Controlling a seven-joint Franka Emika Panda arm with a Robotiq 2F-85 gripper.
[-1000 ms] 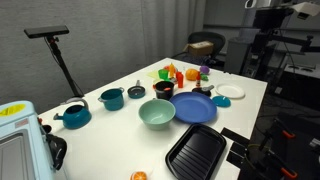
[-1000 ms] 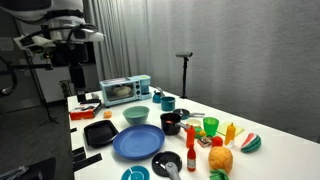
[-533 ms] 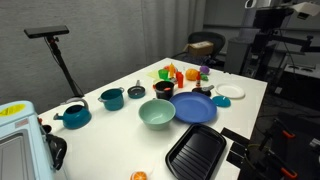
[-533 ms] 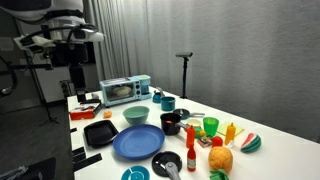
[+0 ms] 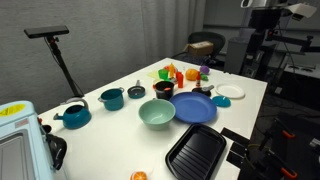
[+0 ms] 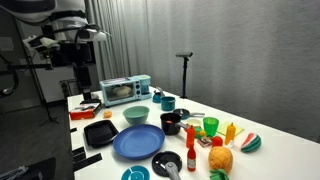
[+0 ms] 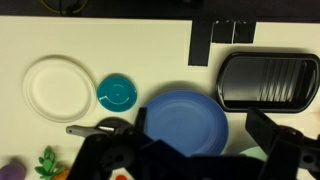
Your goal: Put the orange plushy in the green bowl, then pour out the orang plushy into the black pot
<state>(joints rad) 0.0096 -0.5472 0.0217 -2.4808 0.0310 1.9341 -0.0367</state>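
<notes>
white table (image 5: 110, 135) in an exterior view, carrying: green bowl (image 5: 156, 114) just beside a dark-blue plate (image 5: 194, 108); black pot (image 5: 164, 89) behind them; teal pot (image 5: 112, 98) and second teal pot (image 5: 73, 115); small dark pan with a grey handle; white plate (image 5: 231, 92) with a teal saucer (image 5: 221, 101) beside it; black ridged grill tray (image 5: 196, 152); colourful toy foods (image 5: 175, 73); orange plushy (image 5: 139, 176) at the near edge; toaster oven (image 5: 15, 140) at one end.

- You work at a white table (image 5: 252, 98).
- Grey curtains (image 6: 210, 45) hang behind it.
- You see a black chair (image 5: 204, 44) and a black stand (image 5: 48, 33) beyond.
</notes>
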